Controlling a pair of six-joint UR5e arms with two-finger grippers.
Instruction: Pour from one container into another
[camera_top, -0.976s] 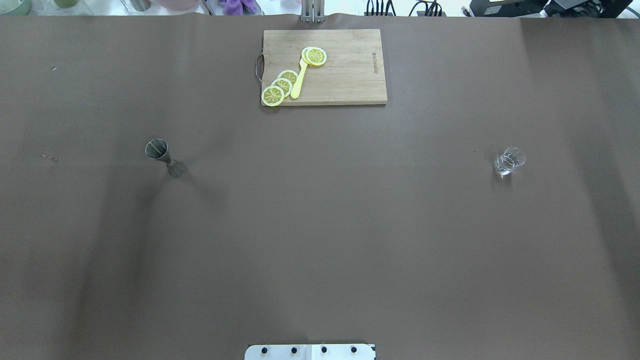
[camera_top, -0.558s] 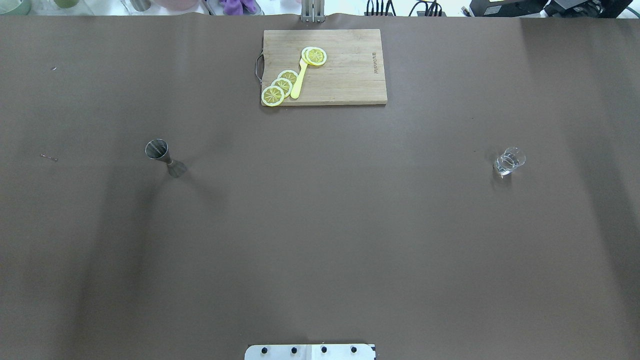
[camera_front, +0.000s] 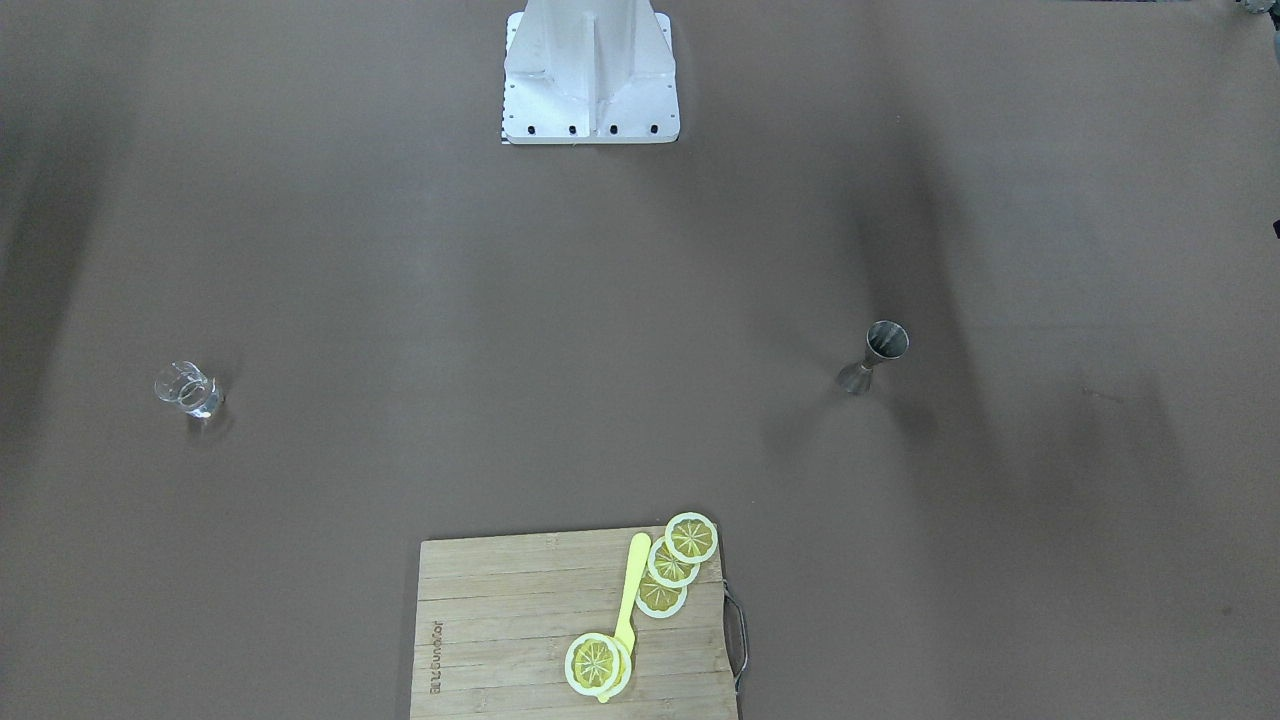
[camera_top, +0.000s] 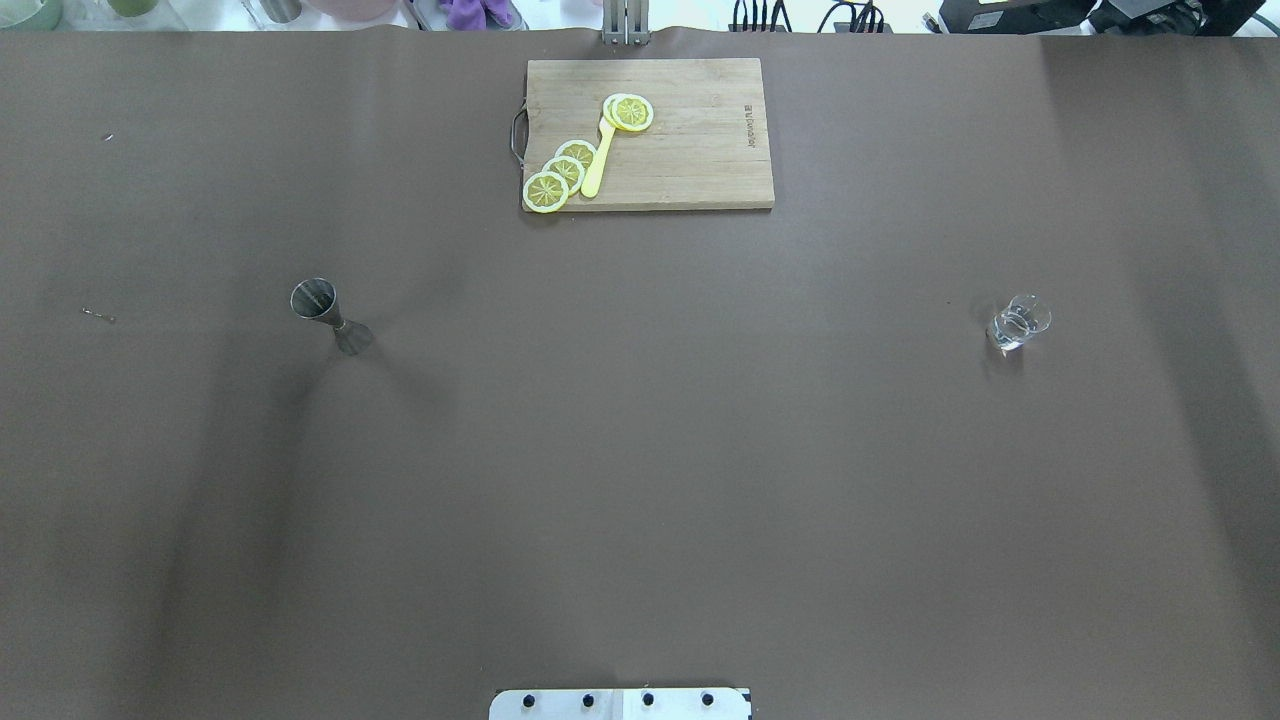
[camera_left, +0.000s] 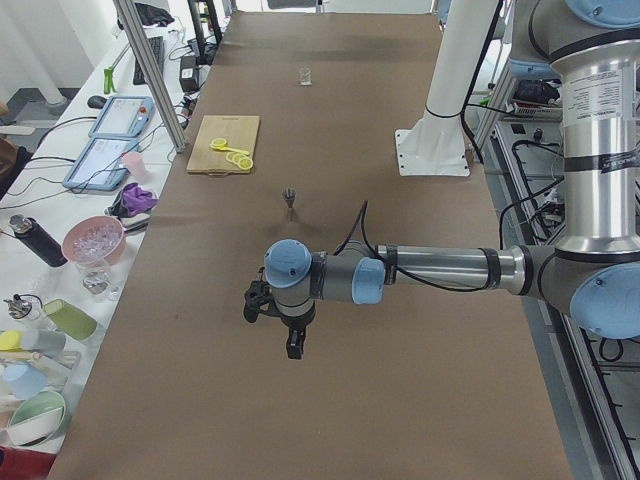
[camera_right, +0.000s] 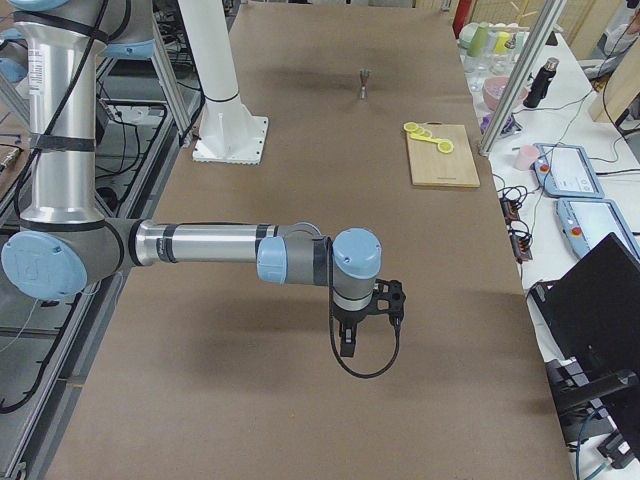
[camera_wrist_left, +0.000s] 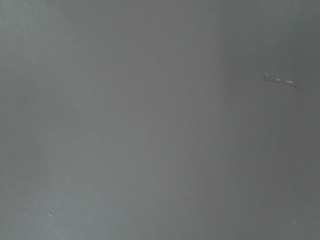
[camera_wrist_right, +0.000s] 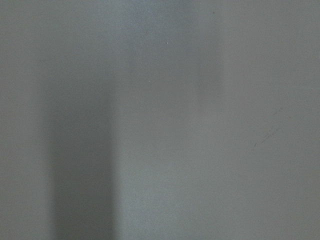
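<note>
Wooden cutting board (camera_top: 700, 150) with lemon slices (camera_top: 563, 172), well beyond jigger (camera_top: 330, 316) and glass (camera_top: 1018, 323).

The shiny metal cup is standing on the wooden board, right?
Not quite. The shiny metal cup is standing, but on the brown table, well apart from the wooden board. The overhead exterior view shows this.

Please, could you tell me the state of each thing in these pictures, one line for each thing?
jigger: upright on the table, contents not visible.
glass: upright, seems to hold clear liquid.
cutting board: lying flat.
lemon slices: flat on the board, partly overlapping.
yellow tool: flat among the slices.
left gripper: over bare table; open or shut, cannot tell.
right gripper: over bare table; cannot tell.
</note>
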